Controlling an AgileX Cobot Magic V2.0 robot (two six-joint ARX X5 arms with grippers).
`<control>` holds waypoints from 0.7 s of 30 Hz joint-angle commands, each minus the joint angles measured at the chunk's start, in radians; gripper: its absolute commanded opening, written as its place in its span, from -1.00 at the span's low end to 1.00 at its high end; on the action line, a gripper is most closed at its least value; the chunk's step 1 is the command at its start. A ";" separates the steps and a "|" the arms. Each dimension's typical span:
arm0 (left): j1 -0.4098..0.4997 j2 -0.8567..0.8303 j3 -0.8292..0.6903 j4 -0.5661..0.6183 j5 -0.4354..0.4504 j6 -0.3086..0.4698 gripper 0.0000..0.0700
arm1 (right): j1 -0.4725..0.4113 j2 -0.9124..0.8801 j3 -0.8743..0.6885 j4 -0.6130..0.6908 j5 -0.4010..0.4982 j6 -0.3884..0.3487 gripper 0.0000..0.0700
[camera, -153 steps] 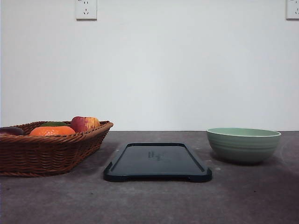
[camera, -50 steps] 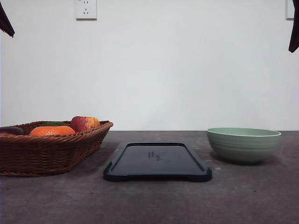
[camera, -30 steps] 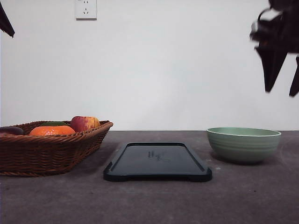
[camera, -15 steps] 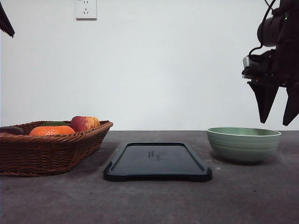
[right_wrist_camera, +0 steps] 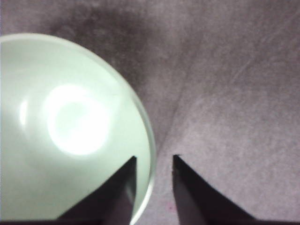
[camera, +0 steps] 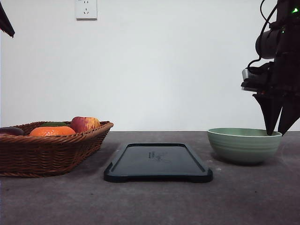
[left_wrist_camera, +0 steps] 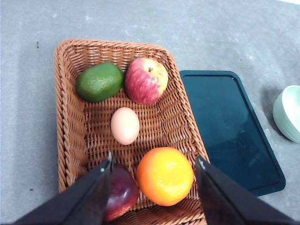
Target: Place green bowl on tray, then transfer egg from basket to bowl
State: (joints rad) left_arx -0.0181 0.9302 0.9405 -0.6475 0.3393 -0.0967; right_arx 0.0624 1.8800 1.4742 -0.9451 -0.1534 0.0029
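The green bowl (camera: 243,146) stands on the table to the right of the dark tray (camera: 157,161). My right gripper (camera: 275,132) is open at the bowl's right rim. In the right wrist view one finger hangs inside the bowl (right_wrist_camera: 70,122) and the other outside, with the rim in the gap between them. My left gripper (left_wrist_camera: 153,161) is wide open, high above the wicker basket (left_wrist_camera: 65,117). The pale egg (left_wrist_camera: 125,125) lies in the basket's middle. A dark part of the left arm (camera: 4,21) shows at the top left of the front view.
In the basket with the egg are an apple (left_wrist_camera: 146,80), an avocado (left_wrist_camera: 99,81), an orange (left_wrist_camera: 164,176) and a dark red fruit (left_wrist_camera: 123,191). The basket (camera: 51,152) stands left of the tray (left_wrist_camera: 225,122), and the bowl's edge (left_wrist_camera: 290,112) lies beyond it.
My right arm has come down from the upper right to the bowl's right rim, and its fingers have drawn closer together. The left arm and the objects have stayed put.
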 commanded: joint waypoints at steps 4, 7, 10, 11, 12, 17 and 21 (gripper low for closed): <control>-0.002 0.005 0.019 0.011 0.002 0.005 0.00 | 0.000 0.025 0.024 0.001 0.004 -0.015 -0.99; -0.002 0.005 0.019 0.011 0.002 0.005 0.00 | 0.000 0.025 0.024 -0.001 0.004 -0.014 -0.99; -0.002 0.005 0.019 0.011 0.002 0.005 0.00 | 0.000 0.025 0.024 -0.007 0.004 -0.014 -0.99; -0.002 0.005 0.019 0.011 0.002 0.005 0.00 | 0.000 0.025 0.024 -0.012 0.004 -0.014 -0.99; -0.002 0.005 0.019 0.011 0.002 0.005 0.00 | 0.000 0.024 0.026 -0.020 0.004 -0.014 -0.99; -0.002 0.005 0.019 0.011 0.002 0.005 0.00 | 0.000 0.022 0.051 -0.084 0.002 -0.014 -0.99; -0.002 0.005 0.019 0.011 0.002 0.006 0.00 | 0.000 0.022 0.101 -0.150 -0.010 -0.013 -0.99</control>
State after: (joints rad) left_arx -0.0181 0.9302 0.9405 -0.6472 0.3393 -0.0967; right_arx 0.0624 1.8809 1.5446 -1.0895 -0.1583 -0.0010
